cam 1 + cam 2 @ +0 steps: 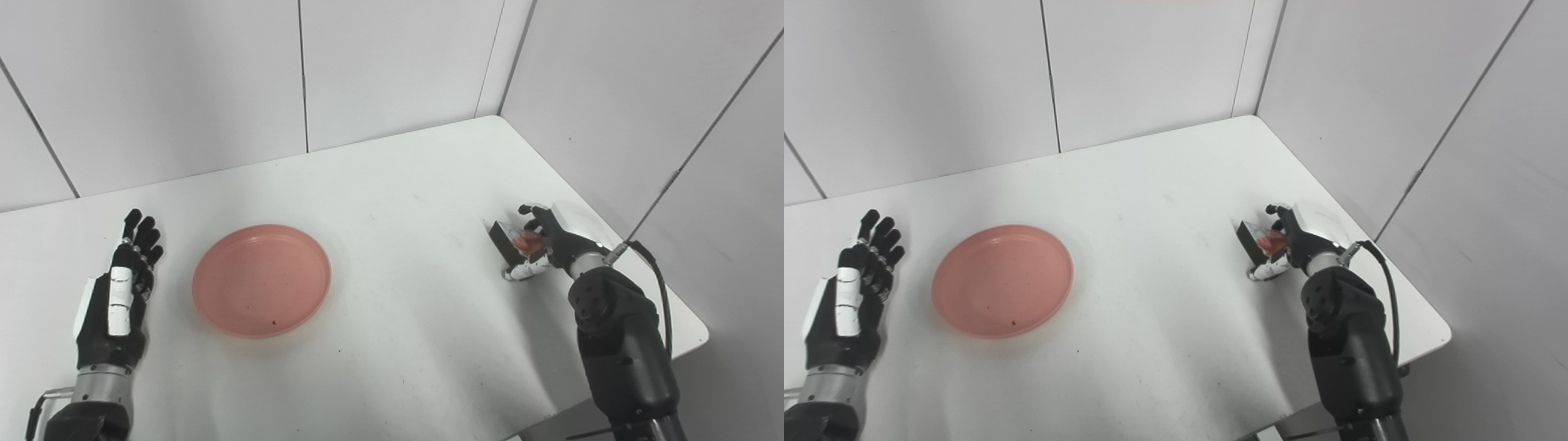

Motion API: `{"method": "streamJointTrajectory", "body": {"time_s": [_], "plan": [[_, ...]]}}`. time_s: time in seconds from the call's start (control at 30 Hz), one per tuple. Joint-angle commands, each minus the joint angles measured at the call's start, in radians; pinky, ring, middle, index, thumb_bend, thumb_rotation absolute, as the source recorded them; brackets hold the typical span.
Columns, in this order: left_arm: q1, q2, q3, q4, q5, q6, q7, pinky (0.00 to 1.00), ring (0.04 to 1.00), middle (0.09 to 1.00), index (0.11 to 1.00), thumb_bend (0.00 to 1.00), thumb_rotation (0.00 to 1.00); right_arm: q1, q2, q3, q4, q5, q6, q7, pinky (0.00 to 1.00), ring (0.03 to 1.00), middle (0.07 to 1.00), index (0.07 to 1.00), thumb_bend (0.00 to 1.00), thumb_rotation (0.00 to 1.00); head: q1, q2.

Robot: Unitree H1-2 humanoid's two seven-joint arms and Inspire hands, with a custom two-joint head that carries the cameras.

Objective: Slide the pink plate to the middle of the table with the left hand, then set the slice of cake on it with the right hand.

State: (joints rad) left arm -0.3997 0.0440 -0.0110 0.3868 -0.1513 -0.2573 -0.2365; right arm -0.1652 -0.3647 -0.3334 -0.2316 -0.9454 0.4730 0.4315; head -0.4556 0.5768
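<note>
A round pink plate [262,280] lies flat on the white table [392,184], left of its middle. My left hand [119,291] rests open on the table a short way left of the plate, fingers straight and not touching it. At the right side, my right hand [545,242] is wrapped around a slice of cake [517,240] with a dark side and a red topping. Fingers reach over the slice and the thumb sits below it. The slice looks to be at table level; the hand hides its far side.
Grey wall panels close off the back and right of the table. The table's right edge and rounded front corner [698,334] lie just past my right arm. A black cable [658,282] loops off the right wrist.
</note>
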Motion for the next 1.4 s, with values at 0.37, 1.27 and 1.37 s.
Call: {"method": "streamJointTrajectory", "body": {"time_s": [0.37,1.27,1.37], "plan": [[0.071,-0.03,-0.019,-0.013,0.03,0.015,0.026,1.0,1.0,1.0,1.0,0.69,1.0,-0.02,0.009,0.018,0.002,0.123,-0.024,-0.354,0.24,0.322,0.418,0.502,0.52,0.0,0.044,0.005],[0.09,-0.081,-0.051,-0.06,0.133,0.076,0.111,1.0,1.0,1.0,1.0,0.74,1.0,-0.269,0.115,0.476,-0.105,0.21,-0.045,-0.244,0.18,0.258,0.398,0.508,0.52,0.0,0.385,0.007],[0.092,-0.086,-0.053,-0.062,0.138,0.076,0.119,1.0,1.0,1.0,1.0,0.74,1.0,-0.295,0.15,0.503,-0.105,0.209,-0.028,-0.223,0.18,0.255,0.398,0.509,0.52,0.0,0.409,0.011]]}}
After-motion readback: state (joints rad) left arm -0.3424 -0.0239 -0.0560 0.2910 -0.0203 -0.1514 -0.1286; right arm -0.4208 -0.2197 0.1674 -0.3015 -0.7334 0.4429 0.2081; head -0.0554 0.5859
